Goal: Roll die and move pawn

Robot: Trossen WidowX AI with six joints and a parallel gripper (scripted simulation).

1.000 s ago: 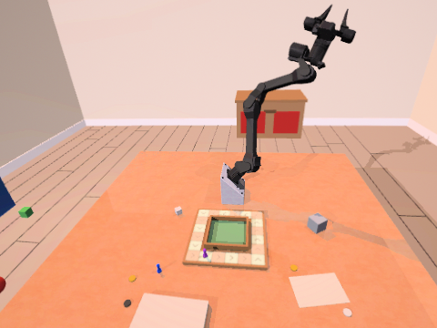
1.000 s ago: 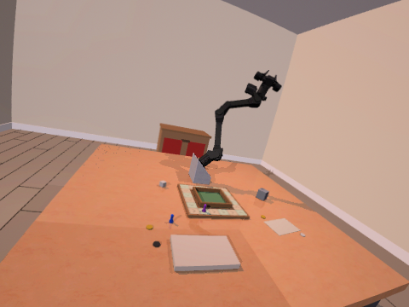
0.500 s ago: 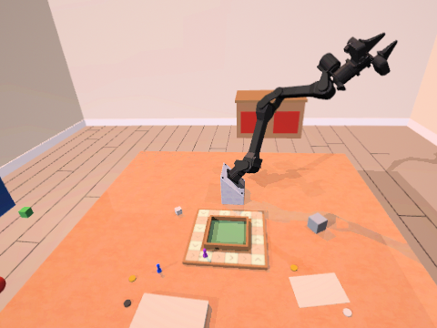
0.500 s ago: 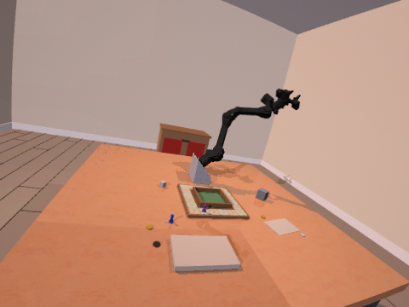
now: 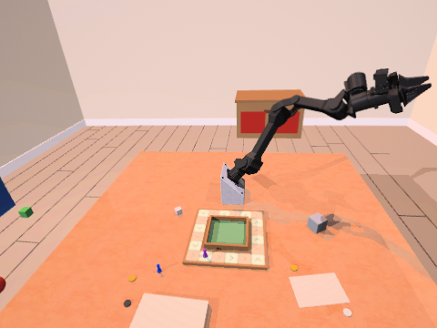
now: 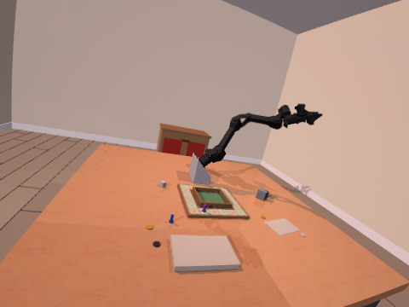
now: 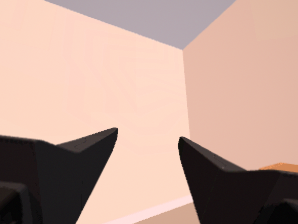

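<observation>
My gripper (image 5: 428, 82) (image 6: 320, 115) (image 7: 148, 136) is open and empty, high beyond the table's right side and far from the objects. A small whitish cube (image 5: 178, 210) (image 6: 163, 184), seemingly the die, lies on the table left of the board (image 5: 258, 249) (image 6: 187, 204); its pips are too small to read. The brown-walled tray (image 5: 228, 247) (image 6: 219, 205) in the board's middle shows a green floor with no die on it. A purple pawn (image 5: 205, 253) (image 6: 204, 208) stands on a near-left square. The arrows are faint.
A blue pawn (image 5: 158, 269) (image 6: 171, 219) stands left of the board. A grey-blue cube (image 5: 317, 223) (image 6: 262, 194) and a pale sheet (image 5: 319, 290) (image 6: 281, 226) lie right. A pale slab (image 5: 170, 312) (image 6: 204, 251) lies in front. Several small discs lie around.
</observation>
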